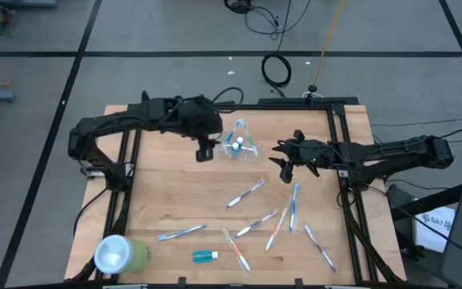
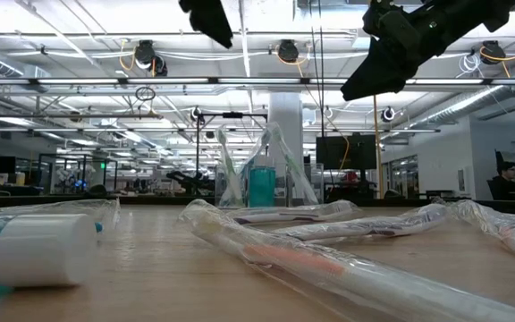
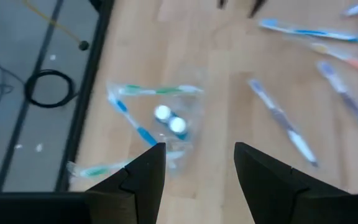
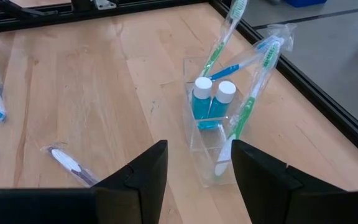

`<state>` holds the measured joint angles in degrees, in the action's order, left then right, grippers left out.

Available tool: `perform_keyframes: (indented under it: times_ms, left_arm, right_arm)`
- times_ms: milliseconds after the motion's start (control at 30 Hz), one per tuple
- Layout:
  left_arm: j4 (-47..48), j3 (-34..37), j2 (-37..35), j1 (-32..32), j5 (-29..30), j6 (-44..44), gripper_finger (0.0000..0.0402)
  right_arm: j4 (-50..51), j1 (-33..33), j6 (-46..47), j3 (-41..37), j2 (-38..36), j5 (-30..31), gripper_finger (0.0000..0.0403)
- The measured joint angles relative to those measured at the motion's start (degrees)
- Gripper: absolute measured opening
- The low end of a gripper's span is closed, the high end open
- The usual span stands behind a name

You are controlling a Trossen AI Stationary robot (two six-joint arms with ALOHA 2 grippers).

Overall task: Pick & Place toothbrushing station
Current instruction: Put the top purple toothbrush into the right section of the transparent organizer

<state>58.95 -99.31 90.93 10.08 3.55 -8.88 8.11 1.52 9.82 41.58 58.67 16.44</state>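
Toothbrushes in clear wrappers lie scattered over the near half of the wooden table [image 1: 175,201] in the high view, with a small blue tube [image 1: 205,255] and a light-green cup [image 1: 119,254] standing upright near the front left corner. The toothbrushing station [image 1: 240,145], a small clear cup already holding brushes and two white-capped bottles, stands toward the far edge of the table, between the two arms. The left gripper [image 1: 205,151] hangs just beside it; the right gripper [image 1: 283,159] is near it on the other side.

From table height, the station [image 2: 262,183] stands upright in the middle distance, behind wrapped brushes, and both grippers hang well above the wood.

Past the left wrist, the fingers [image 3: 143,177] are spread apart with nothing between them, and the station [image 3: 166,121] sits beyond them, apart from both.

Past the right wrist, the fingers [image 4: 143,171] are likewise parted and empty. The station [image 4: 213,121] stands just ahead, clear of them, with three wrapped brushes leaning out of it.

The step in hand looks like fetching another item from the table. To do it well, either arm should swing away without brushing the leaning handles, since the light cup would probably tip easily, then come down with one finger on each side of a single wrapped brush.
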Motion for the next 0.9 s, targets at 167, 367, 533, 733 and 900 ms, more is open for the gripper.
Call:
perform_keyframes:
  times_ms: [167, 367, 533, 733, 900]
  left_arm:
    - [1.8, 2.8, -1.8, -2.1, -4.0, 0.3, 0.0198]
    - [0.6, 12.3, -1.8, -4.3, -4.1, 3.5, 0.0198]
    - [1.0, 22.7, -1.8, -5.7, -7.8, 3.3, 0.0198]
    - [-4.5, 31.0, -3.9, -6.4, -11.3, 3.0, 0.0198]
    - [-9.1, 33.5, -8.7, -6.4, -11.1, 2.4, 0.0198]
  right_arm:
    - [0.6, -0.1, -0.8, 0.0, 0.0, -0.2, 0.0169]
    - [-0.2, -0.1, -4.9, -2.9, 0.0, -0.2, 0.0169]
    - [-8.0, 0.0, -5.6, -8.9, 0.2, -0.2, 0.0169]
    - [-25.0, 2.3, -13.5, -13.4, 3.6, -14.5, 0.0169]
    - [-35.4, 3.1, -14.8, -13.5, 9.2, -27.9, 0.0169]
